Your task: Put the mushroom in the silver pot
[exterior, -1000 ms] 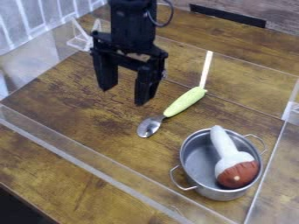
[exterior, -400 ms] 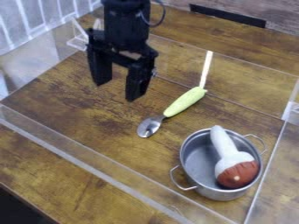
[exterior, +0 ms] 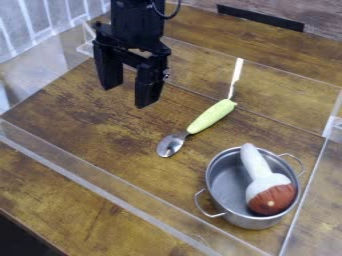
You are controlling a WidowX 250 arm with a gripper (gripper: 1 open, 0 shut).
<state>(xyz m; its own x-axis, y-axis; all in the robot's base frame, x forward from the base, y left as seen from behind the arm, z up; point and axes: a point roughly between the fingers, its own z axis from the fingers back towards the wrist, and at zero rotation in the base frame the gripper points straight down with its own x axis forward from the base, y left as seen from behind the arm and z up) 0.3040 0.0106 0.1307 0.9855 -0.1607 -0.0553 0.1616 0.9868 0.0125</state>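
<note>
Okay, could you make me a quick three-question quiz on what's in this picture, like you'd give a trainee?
1. True or false: the mushroom lies inside the silver pot.
2. Which is nearer the pot: the spoon or the robot's hand?
3. Fill in the blank: the mushroom's cap is reddish-brown, and its stem is ____.

Key: 1. True. 2. The spoon. 3. White.

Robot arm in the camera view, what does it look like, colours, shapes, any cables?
The arm is matte black and blocky, with a thin dark cable looping beside it. The tool is black too, with two chunky fingers.
</note>
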